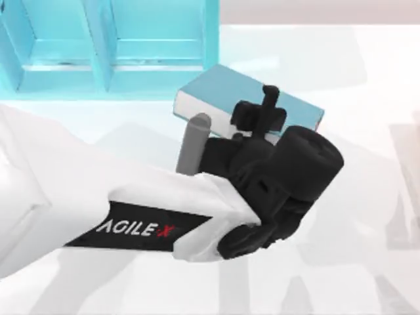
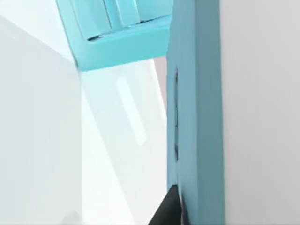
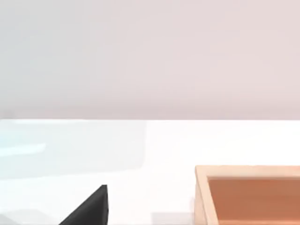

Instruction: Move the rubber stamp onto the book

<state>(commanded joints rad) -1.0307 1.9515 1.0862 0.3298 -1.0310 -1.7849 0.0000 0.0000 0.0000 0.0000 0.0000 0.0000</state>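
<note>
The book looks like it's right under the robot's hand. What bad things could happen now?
The left gripper hangs over the book, and the arm hides the stamp, so I can't tell whether it is held straight. If it drops crooked, it might tip over. The gripper is near the book's middle, but the stamp could still land close to the edge and slide off. The shelf unit stands close behind, and the arm might bump it when lifting away.

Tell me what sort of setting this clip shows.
Likely a simulated office or study tabletop: a white table holds a teal book in front of a light-blue shelf unit with compartments. The left gripper hangs over the book, and a wooden tray sits off to one side.
</note>
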